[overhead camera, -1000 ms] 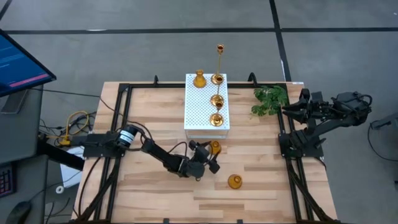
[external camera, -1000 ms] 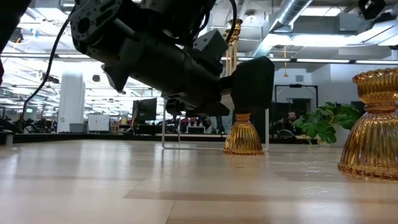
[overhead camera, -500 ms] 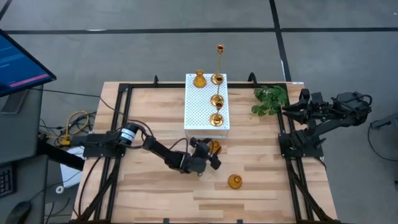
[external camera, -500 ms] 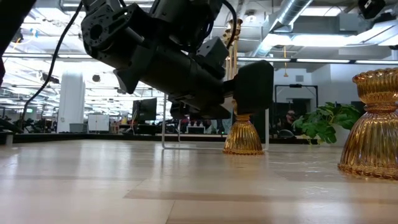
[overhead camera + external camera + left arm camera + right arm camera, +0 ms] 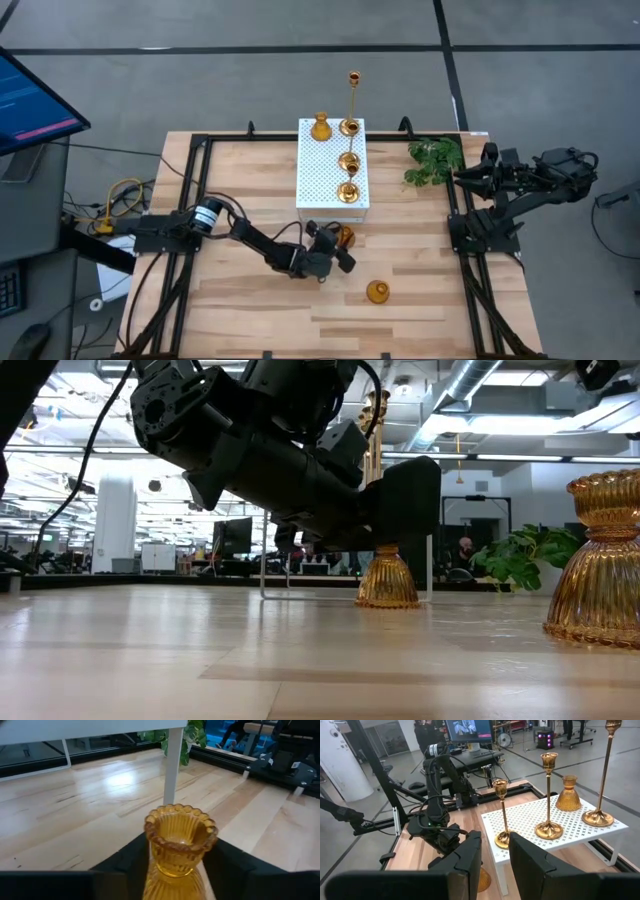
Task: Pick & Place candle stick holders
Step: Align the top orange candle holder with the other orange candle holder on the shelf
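Observation:
An amber ribbed glass candle holder [image 5: 180,837] stands on its flared foot [image 5: 388,588] on the wooden table, just in front of the white perforated box [image 5: 320,180]. My left gripper [image 5: 338,247] is shut on it. A second amber holder [image 5: 377,292] stands nearer the table's front edge and looms large in the low view [image 5: 598,565]. On the box stand an amber holder [image 5: 320,127] and three thin-stemmed brass ones, one of them tall [image 5: 352,100]. My right gripper [image 5: 495,865] is open and empty at the table's right edge. My left gripper pinches the amber holder's narrow neck [image 5: 175,867], just under the beaded cup rim, between its two fingers [image 5: 132,862]. The fingers come in nearly level from the table's left-near side. The holder stands upright with its foot on the table.
A green leafy plant [image 5: 435,160] lies at the table's far right. A black frame [image 5: 190,190] runs along the table's sides. Bare wood lies left of the box and along the front edge. A person shows in the room behind [image 5: 462,552].
My left gripper has edged toward the amber holder. The holder still stands upright on the table.

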